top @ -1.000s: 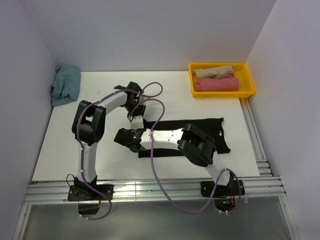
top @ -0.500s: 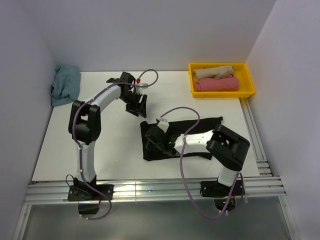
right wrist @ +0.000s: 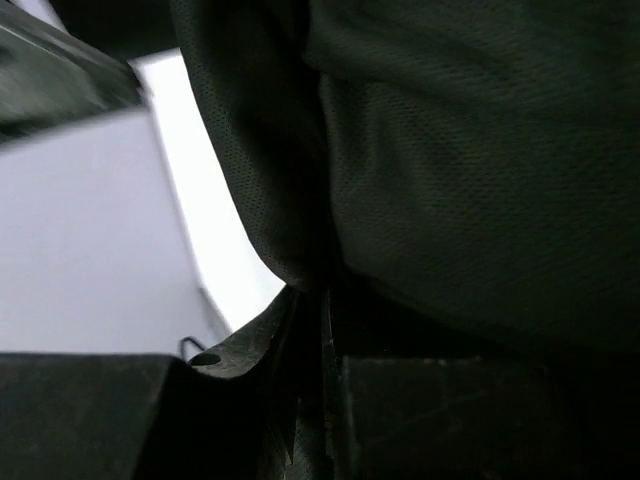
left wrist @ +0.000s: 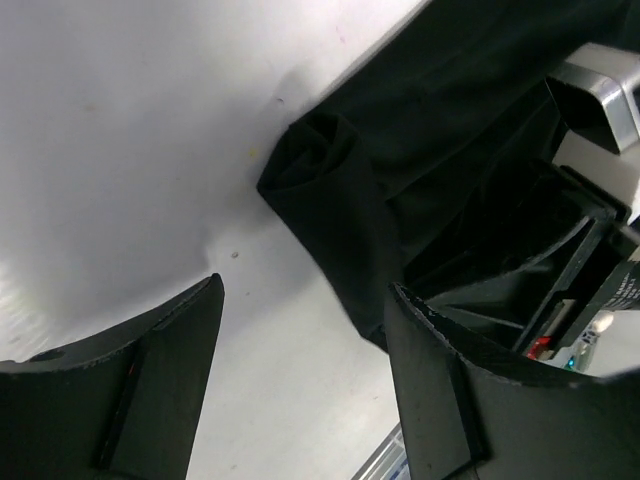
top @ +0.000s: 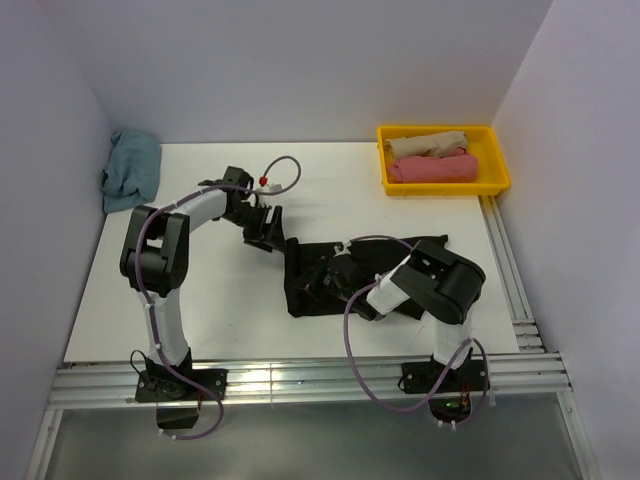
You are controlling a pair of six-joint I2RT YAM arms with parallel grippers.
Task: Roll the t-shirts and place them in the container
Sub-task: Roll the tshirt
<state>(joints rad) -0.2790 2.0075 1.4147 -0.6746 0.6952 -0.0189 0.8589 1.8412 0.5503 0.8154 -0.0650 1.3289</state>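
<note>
Fixed overhead view from behind; two very close wrist views; black t-shirt common to all.

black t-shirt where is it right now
In the top view the black t-shirt lies right of centre on the table, its left end rolled up, with the open left pincer beside that end and the yellow tray beyond it.

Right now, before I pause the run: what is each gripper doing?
Left gripper: open, holding nothing.
Right gripper: closed on the black t-shirt.
</note>
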